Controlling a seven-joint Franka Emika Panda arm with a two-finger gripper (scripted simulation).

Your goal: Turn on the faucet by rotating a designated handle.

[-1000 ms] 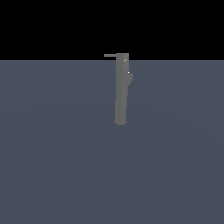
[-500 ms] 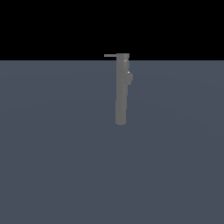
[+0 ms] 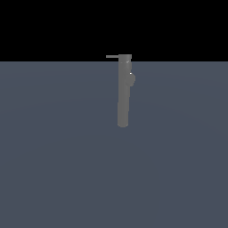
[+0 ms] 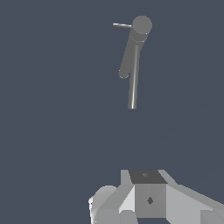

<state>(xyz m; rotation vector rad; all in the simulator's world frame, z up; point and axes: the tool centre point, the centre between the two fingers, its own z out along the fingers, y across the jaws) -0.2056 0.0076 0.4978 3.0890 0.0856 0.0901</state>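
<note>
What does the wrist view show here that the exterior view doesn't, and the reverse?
Only the wrist view shows the light-grey boxy gripper; its jaws are cut off, so their state is unclear. Only the exterior view shows the black background above the blue-grey floor. Both show the tall matte-grey cylindrical faucet and its thin flat grey handle, with nothing touching it.

Matte-grey faucet (image 3: 123,93), grey handle (image 3: 112,56), slate-blue floor (image 3: 53,156), light-grey gripper (image 4: 148,201)

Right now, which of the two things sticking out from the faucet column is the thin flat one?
The handle, a slim bar at the top of the faucet, pointing toward the exterior view's left. The other, the bulge, is rounded, lower, on the opposite side.
</note>
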